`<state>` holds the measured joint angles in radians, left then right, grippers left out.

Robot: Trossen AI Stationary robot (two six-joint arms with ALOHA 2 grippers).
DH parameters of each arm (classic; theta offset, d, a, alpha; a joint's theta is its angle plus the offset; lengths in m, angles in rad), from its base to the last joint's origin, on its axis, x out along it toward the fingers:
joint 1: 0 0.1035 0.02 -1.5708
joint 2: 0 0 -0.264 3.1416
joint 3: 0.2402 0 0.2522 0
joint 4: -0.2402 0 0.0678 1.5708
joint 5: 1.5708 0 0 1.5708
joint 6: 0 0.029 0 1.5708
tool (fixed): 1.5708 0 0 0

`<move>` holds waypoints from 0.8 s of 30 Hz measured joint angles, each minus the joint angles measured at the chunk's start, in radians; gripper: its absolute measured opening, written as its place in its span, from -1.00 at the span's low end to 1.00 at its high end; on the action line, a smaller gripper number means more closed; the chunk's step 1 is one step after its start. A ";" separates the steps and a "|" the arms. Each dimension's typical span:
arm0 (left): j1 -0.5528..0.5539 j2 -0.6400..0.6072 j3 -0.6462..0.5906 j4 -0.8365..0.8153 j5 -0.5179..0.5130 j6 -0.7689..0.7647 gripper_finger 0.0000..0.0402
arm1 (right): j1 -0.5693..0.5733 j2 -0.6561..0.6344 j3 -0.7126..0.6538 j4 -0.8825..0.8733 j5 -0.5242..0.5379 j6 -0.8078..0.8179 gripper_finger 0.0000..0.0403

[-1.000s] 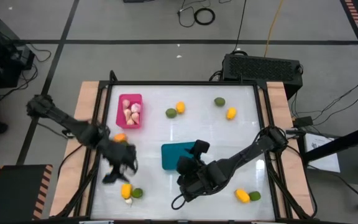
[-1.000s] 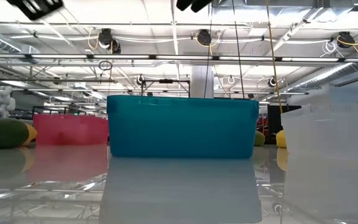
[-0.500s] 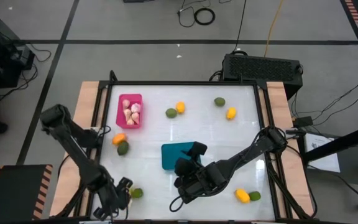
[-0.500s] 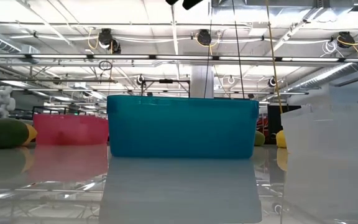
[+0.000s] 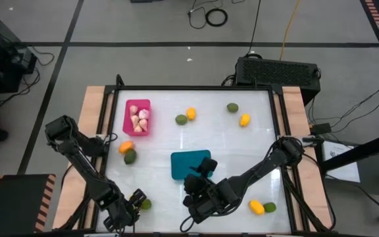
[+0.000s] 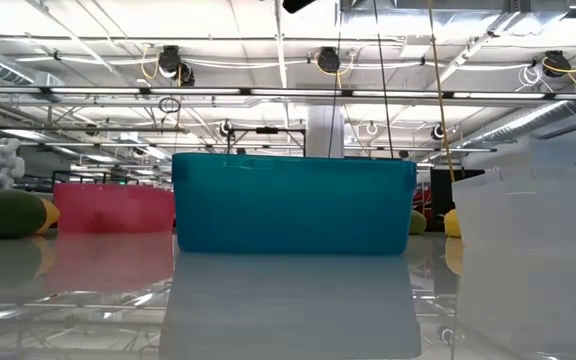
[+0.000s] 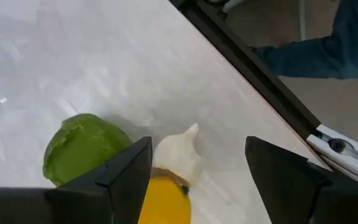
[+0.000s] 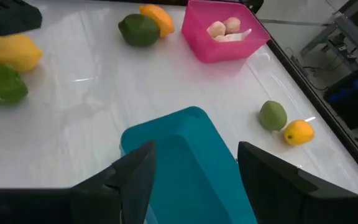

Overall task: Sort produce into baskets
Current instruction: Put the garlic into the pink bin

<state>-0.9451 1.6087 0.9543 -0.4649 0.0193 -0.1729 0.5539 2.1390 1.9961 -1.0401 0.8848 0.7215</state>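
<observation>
My left gripper (image 7: 197, 180) hangs open near the table's near-left corner. A pale garlic bulb (image 7: 179, 155) and a yellow fruit (image 7: 163, 200) lie on the table between its fingers, and a green fruit (image 7: 82, 148) lies beside them. In the high view this gripper (image 5: 127, 207) covers the bulb and the yellow fruit; only the green fruit (image 5: 146, 205) shows. My right gripper (image 8: 194, 177) is open above the teal basket (image 8: 179, 162), clear of it. The pink basket (image 5: 137, 117) holds garlic bulbs. The clear basket (image 6: 533, 225) shows only in the low view.
Loose fruit lies about: an orange one (image 5: 126, 147) and a green one (image 5: 129, 157) at the left, two pairs (image 5: 185, 116) (image 5: 238, 113) at the far side, and a yellow and green pair (image 5: 262, 207) at the near right. The table's near edge runs just past my left gripper.
My left gripper has swung from beside the orange and green fruits toward the table's near edge, sunk low and rolled, and now stands over the bulb and yellow fruit. My right gripper has crept a little toward the near edge. No produce has moved.
</observation>
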 joint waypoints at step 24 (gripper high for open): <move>0.009 0.066 0.000 -0.042 -0.002 0.024 0.32 | -0.002 0.002 0.000 0.012 0.000 -0.003 0.09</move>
<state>-0.9363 1.6743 0.9543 -0.5065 0.0174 -0.1486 0.5518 2.1407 1.9957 -1.0279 0.8848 0.7185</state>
